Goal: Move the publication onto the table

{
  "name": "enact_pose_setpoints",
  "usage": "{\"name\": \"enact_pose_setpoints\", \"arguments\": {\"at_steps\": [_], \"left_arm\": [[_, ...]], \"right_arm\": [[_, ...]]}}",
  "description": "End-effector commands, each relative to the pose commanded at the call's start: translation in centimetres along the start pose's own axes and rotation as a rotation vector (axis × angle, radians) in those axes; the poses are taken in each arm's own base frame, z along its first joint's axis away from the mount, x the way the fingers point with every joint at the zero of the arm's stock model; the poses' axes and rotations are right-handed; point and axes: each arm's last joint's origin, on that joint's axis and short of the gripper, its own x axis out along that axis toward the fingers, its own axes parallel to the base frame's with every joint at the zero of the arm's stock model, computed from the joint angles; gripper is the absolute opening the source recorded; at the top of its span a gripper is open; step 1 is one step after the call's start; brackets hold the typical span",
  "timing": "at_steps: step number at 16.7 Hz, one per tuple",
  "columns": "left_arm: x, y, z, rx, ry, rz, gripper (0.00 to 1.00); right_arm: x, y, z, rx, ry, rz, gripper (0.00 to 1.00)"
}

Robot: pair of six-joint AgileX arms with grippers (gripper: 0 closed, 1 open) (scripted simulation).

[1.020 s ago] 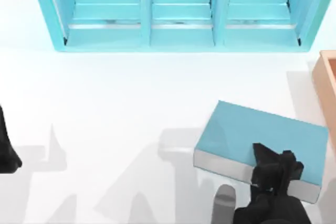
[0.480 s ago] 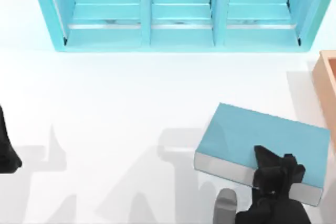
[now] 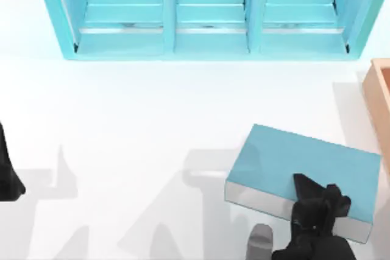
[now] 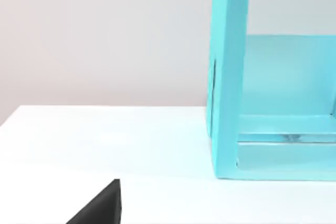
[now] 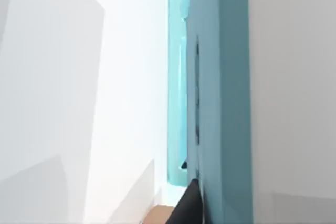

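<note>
I find nothing to read anywhere. The cover of the publication [image 3: 308,162] is plain teal with no title, its page edge is bare, the light-blue shelf unit [image 3: 207,13] carries no label, and the table [image 3: 134,126] bears no mark.

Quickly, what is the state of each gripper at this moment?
Left gripper: parked at the table's left edge; state cannot be told.
Right gripper: closed on the near edge of the publication, at the table's right.
</note>
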Motion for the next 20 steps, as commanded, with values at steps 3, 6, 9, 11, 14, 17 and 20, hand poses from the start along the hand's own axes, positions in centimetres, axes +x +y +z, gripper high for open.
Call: {"name": "enact_pose_setpoints", "arguments": {"at_steps": [3, 6, 9, 11, 14, 17, 20], "left_arm": [[0.0, 0.0, 0.0, 0.000, 0.000, 0.000, 1.00], [0.0, 0.0, 0.0, 0.000, 0.000, 0.000, 1.00], [0.0, 0.0, 0.0, 0.000, 0.000, 0.000, 1.00], [0.0, 0.0, 0.0, 0.000, 0.000, 0.000, 1.00], [0.0, 0.0, 0.0, 0.000, 0.000, 0.000, 1.00], [0.0, 0.0, 0.0, 0.000, 0.000, 0.000, 1.00], [0.0, 0.0, 0.0, 0.000, 0.000, 0.000, 1.00]], "right_arm": [[0.3, 1.0, 0.0, 0.011, -0.004, -0.003, 0.00], [0.5, 1.9, -0.1, 0.006, -0.002, 0.000, 0.00], [0.5, 2.0, -0.1, 0.005, -0.001, 0.001, 0.00], [0.5, 2.0, -0.1, 0.005, -0.001, 0.001, 0.08], [0.5, 2.0, -0.1, 0.005, -0.001, 0.001, 0.30], [0.5, 2.0, -0.1, 0.005, -0.001, 0.001, 0.53], [0.5, 2.0, -0.1, 0.005, -0.001, 0.001, 0.75]]}}
